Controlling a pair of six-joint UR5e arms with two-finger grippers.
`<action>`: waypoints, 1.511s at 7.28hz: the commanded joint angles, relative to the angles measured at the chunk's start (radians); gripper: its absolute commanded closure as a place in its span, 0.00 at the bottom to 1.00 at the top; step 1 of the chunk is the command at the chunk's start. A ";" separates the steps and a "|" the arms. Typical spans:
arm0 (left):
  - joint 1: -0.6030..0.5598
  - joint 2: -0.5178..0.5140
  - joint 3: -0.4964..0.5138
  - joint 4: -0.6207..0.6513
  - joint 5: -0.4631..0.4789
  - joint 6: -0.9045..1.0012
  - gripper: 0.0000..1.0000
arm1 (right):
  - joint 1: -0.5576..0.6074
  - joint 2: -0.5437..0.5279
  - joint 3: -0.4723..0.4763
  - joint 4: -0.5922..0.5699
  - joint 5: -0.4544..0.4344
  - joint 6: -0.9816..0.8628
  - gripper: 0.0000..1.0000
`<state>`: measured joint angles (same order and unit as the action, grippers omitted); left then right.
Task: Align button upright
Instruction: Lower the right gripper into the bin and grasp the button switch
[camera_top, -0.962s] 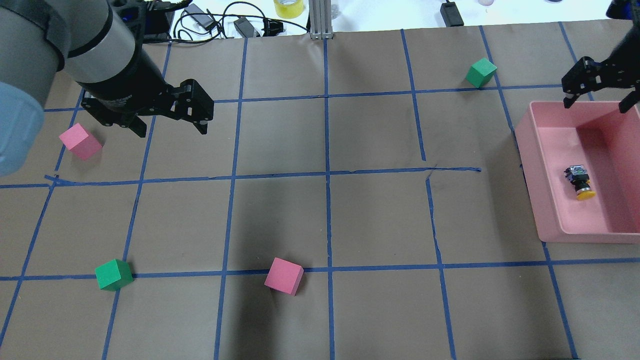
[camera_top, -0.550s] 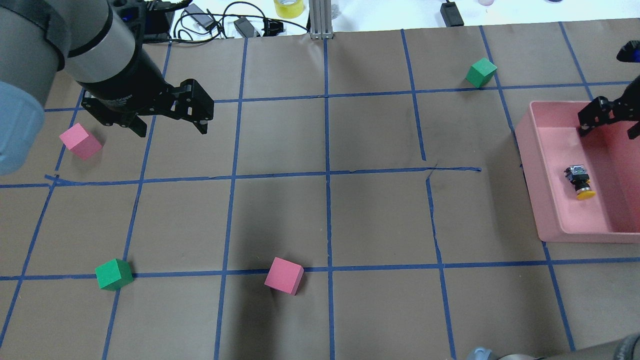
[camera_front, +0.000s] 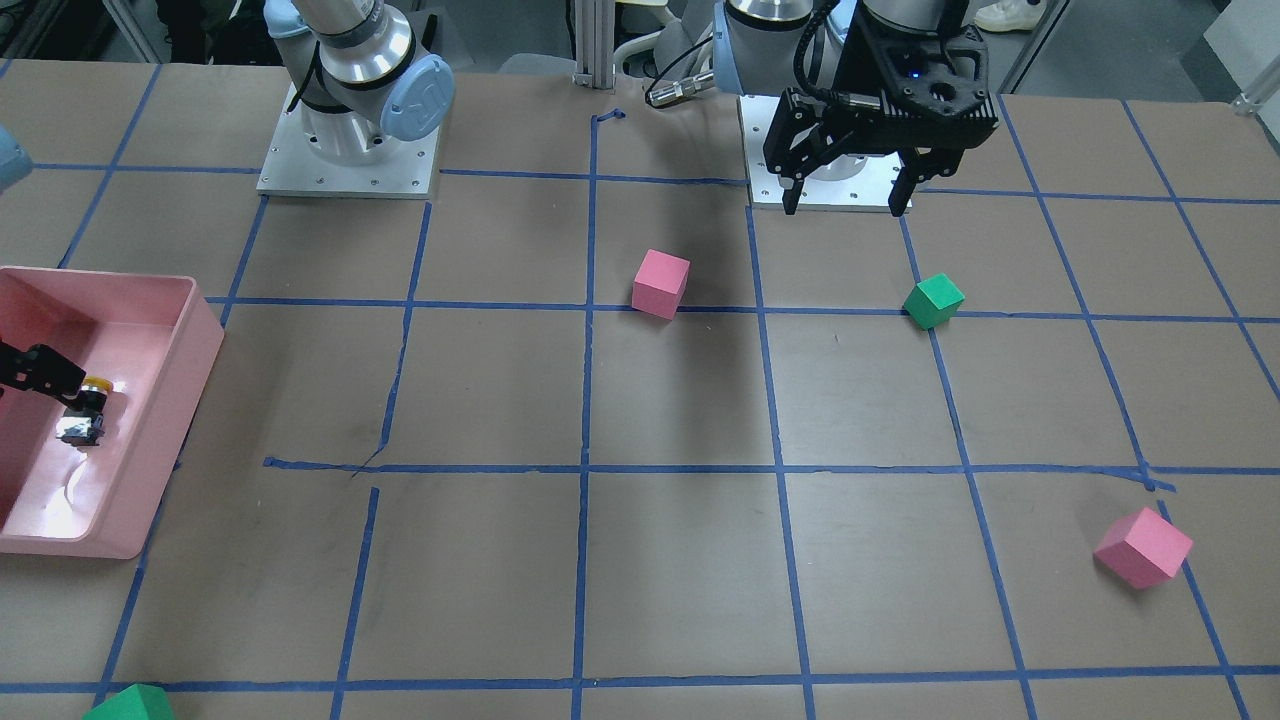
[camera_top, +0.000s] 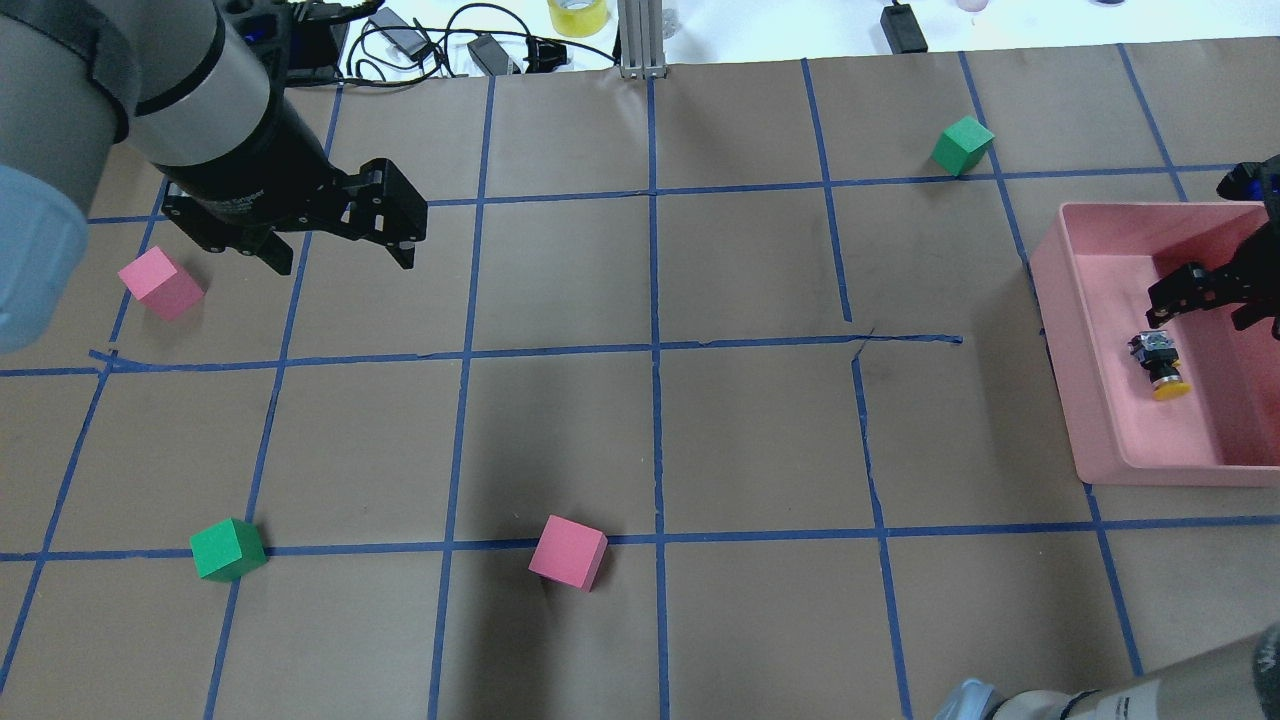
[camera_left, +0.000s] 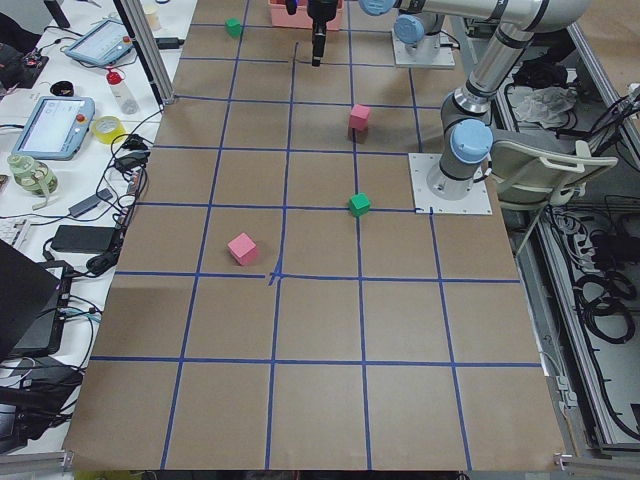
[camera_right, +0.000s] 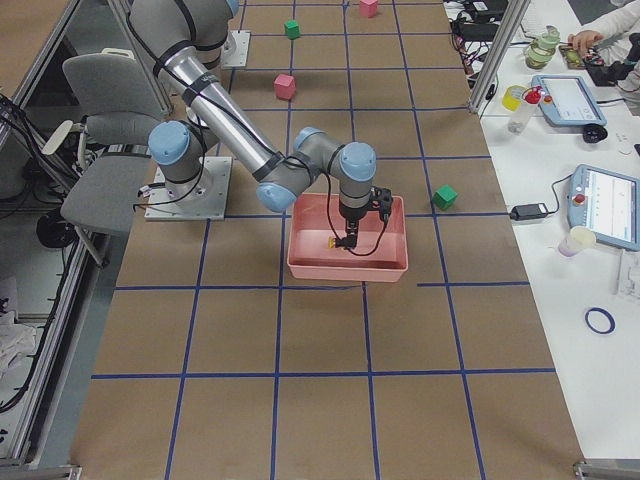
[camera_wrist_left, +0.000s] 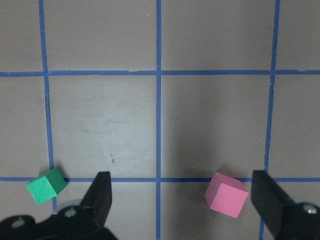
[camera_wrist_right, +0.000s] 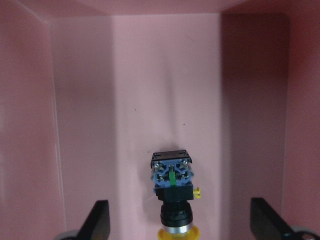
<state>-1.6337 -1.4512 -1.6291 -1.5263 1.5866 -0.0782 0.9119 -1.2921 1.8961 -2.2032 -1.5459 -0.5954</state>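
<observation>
The button (camera_top: 1160, 364) lies on its side in the pink bin (camera_top: 1066, 385), with its yellow cap toward the near end and its black-and-silver base toward the far end. It also shows in the right wrist view (camera_wrist_right: 172, 192) and the front view (camera_front: 84, 410). My right gripper (camera_top: 1200, 318) is open and still well above the bin's floor, just beyond the button's base. In its wrist view the right gripper (camera_wrist_right: 181, 222) has a finger on each side of the button, without touching it. My left gripper (camera_top: 345, 262) is open and empty above the table at the far left.
A pink cube (camera_top: 160, 283) lies just left of the left gripper. A green cube (camera_top: 228, 549) and another pink cube (camera_top: 568, 552) lie nearer the front. A second green cube (camera_top: 962, 145) sits at the back, beyond the bin. Cables lie along the far edge.
My right gripper has come down and toward the robot, from above the bin's far rim toward the button. The left arm and the button have not moved.
</observation>
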 joint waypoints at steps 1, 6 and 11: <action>0.000 0.000 0.000 0.000 0.000 0.000 0.00 | -0.001 0.013 0.003 -0.016 0.001 -0.014 0.00; 0.000 0.000 0.000 0.000 0.000 0.000 0.00 | -0.001 0.057 0.003 -0.061 0.001 -0.021 0.00; 0.000 -0.002 -0.002 0.000 -0.002 0.000 0.00 | -0.001 0.093 0.038 -0.075 0.001 -0.021 0.00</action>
<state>-1.6337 -1.4515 -1.6301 -1.5263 1.5864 -0.0782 0.9112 -1.2053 1.9298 -2.2757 -1.5449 -0.6163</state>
